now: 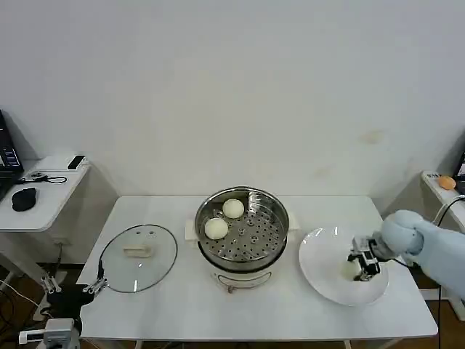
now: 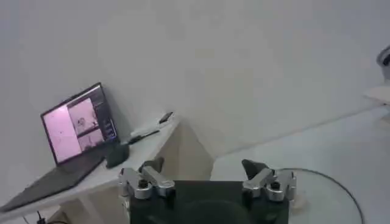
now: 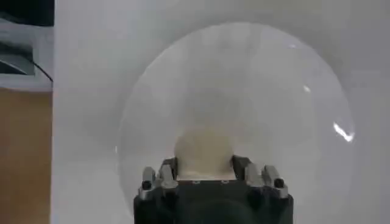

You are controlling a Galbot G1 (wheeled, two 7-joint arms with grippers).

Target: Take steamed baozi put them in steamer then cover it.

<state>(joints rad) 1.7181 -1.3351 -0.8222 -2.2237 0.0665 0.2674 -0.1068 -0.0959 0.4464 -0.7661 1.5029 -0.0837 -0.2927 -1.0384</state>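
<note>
I see a white table (image 1: 182, 305) in front of me, in a room with a plain white wall (image 1: 240, 87) behind it. On the near left of the table lies the cover (image 1: 138, 258), flat, with its cream handle up. My left gripper (image 2: 207, 179) waits well above the table at the near left corner, just beside the cover, and its fingers stand wide open with nothing in them.

On the near right sits a white plate (image 1: 320, 280). My right arm reaches in from the right, bent down over the plate. My right gripper (image 1: 357, 270) has its fingers on both sides of one bun (image 3: 203, 153) on the plate, and they look closed on it.

In the middle stands the steamer (image 1: 242, 231) on its white pot. Two baozi (image 1: 224, 218) rest inside it, on its far left side, near each other.

Farther left is a small side table (image 1: 43, 193) with a laptop (image 2: 76, 137) on it.
</note>
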